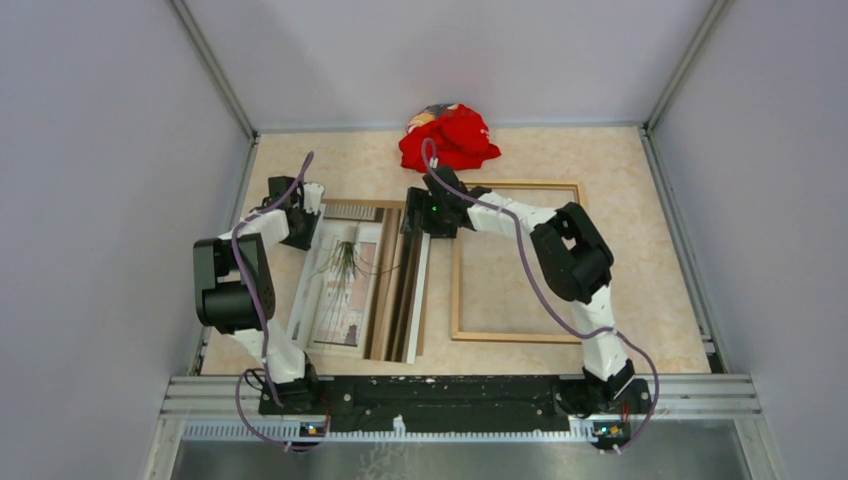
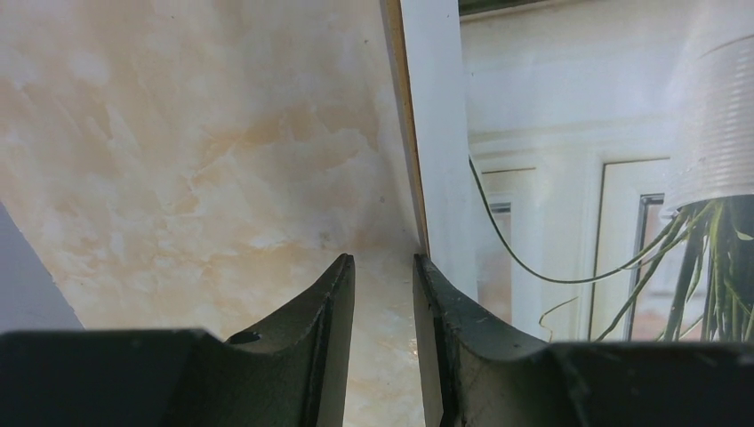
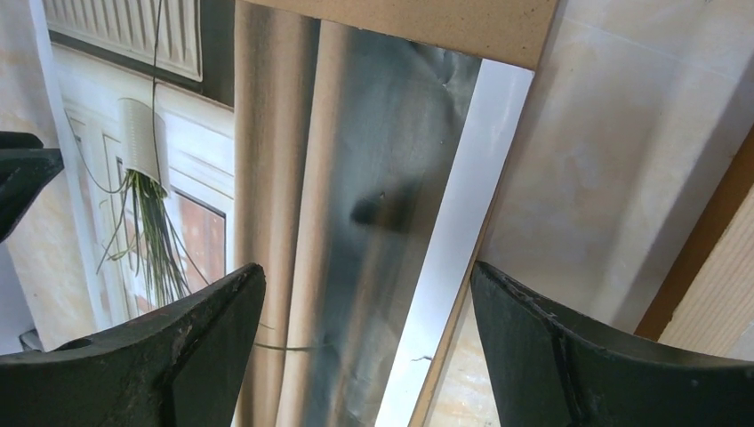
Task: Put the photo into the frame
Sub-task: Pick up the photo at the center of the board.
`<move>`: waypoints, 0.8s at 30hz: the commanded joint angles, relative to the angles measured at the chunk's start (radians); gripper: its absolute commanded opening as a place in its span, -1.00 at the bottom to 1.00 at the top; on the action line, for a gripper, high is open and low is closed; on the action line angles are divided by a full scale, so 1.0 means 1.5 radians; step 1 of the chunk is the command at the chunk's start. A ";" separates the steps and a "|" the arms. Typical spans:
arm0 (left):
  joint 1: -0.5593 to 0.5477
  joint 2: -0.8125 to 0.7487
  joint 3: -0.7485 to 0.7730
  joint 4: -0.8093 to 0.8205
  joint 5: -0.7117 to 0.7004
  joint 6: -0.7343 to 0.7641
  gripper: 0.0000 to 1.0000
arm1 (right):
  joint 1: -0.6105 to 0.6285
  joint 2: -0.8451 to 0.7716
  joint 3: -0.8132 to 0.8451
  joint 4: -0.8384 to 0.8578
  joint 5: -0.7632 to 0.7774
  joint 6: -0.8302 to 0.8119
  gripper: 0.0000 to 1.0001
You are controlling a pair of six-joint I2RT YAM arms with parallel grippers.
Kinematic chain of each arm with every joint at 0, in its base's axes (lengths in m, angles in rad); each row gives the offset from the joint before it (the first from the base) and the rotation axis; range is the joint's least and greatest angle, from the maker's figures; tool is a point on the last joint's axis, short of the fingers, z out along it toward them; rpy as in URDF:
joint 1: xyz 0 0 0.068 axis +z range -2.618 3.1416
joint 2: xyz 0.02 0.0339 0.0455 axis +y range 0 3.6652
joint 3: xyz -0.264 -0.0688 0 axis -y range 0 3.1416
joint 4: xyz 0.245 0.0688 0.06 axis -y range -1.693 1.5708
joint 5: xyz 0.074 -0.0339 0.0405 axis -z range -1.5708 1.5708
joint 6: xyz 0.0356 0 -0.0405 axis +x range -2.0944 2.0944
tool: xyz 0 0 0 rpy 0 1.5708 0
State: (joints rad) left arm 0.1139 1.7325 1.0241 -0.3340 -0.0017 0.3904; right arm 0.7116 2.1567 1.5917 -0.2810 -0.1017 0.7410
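**Operator:** Where is the photo?

**Spotter:** Your photo [image 1: 340,285] lies picture side up on the counter [image 1: 620,200], just left of the frame [image 1: 515,337] and outside it, with a strip of bare counter between them. A brown board [image 3: 418,22] shows past the photo's far end.

**Operator:** And my right pincer?

**Spotter:** Your right pincer [image 3: 364,267] hangs over the side of the photo nearest the frame. Its jaws are spread wide and hold nothing. Between them you see the printed curtains and the white border.

**Operator:** The left one?

**Spotter:** Your left pincer [image 2: 382,258] is low at the far corner of the photo, on the side away from the frame. Its jaws stand only a narrow gap apart, with bare counter showing through the gap. The photo's edge runs down to the tip of one finger [image 2: 445,302]. I cannot tell whether that finger touches it, and nothing sits between the jaws.

**Operator:** Anything else?

**Spotter:** A red cloth [image 1: 450,138] is bunched just beyond the frame's far left corner.
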 commanded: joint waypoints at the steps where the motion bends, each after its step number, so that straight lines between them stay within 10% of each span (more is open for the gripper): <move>1: -0.006 0.032 -0.014 0.002 0.007 -0.013 -0.25 | 0.032 -0.011 0.047 -0.023 0.001 -0.029 0.69; 24: -0.006 0.031 -0.015 0.006 0.007 -0.010 -0.25 | 0.040 0.020 0.128 -0.133 0.087 -0.096 0.70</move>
State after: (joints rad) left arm 0.1120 1.7393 1.0241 -0.3038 -0.0154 0.3908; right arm 0.7876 2.1910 1.7176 -0.4484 -0.0090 0.6231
